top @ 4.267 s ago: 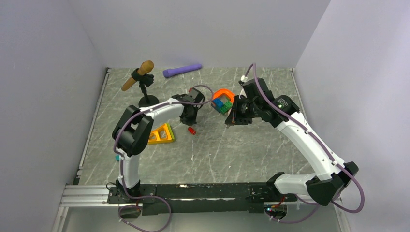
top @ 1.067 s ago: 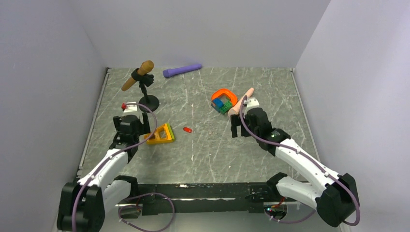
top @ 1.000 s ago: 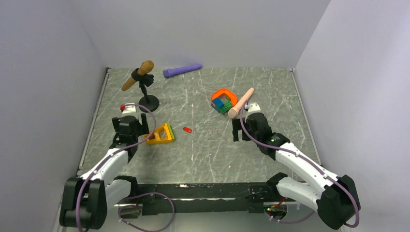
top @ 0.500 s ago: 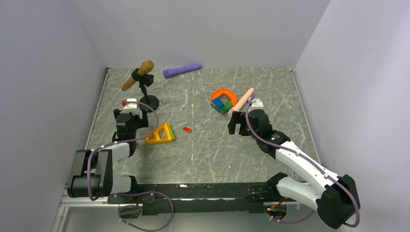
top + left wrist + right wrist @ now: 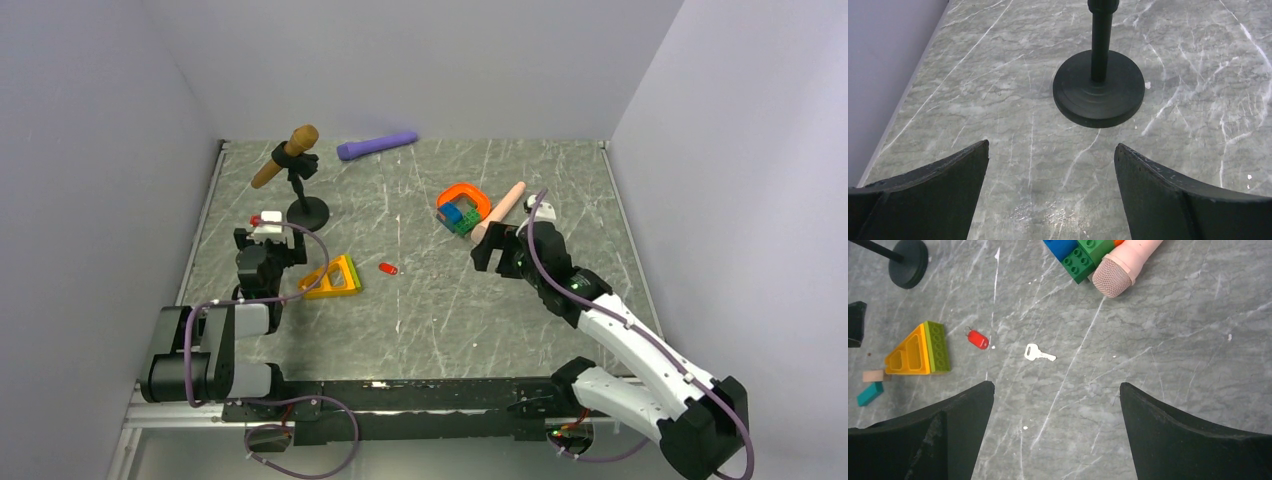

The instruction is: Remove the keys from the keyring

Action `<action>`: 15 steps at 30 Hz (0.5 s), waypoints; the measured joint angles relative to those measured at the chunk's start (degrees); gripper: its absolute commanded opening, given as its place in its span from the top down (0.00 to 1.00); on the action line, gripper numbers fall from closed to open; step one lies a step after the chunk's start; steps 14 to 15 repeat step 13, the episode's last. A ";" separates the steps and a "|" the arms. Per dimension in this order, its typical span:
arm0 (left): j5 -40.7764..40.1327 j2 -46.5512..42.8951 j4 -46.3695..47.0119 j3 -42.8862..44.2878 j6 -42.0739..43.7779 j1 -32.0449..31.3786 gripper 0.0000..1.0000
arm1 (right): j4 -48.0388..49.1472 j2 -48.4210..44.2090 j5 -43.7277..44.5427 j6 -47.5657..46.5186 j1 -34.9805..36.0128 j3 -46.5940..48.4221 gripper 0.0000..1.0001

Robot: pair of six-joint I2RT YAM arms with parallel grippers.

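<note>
Plainly, the red key tag [image 5: 978, 339], a small ring at its end, lies on the worktop [image 5: 1168, 365] at ten o'clock from the right claw [image 5: 1055, 385]. A silver key [image 5: 1039, 353] lies loose at eleven, its long axis roughly nine-to-three. The right arm looks nearer. Both claws gape wide and empty, and the left claw [image 5: 1050, 147] faces a black stand base [image 5: 1099, 91].
</note>
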 measured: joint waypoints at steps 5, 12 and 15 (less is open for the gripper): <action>0.02 0.09 0.98 -0.02 0.31 0.00 0.01 | -1.05 -2.19 0.42 1.90 0.00 0.00 0.00; 0.02 0.09 1.14 -0.02 0.74 0.00 0.01 | -1.62 -2.51 1.20 3.02 0.00 0.00 0.00; 0.02 0.09 1.11 -0.02 0.76 0.00 0.01 | -1.64 -2.69 1.20 3.06 0.00 0.00 0.00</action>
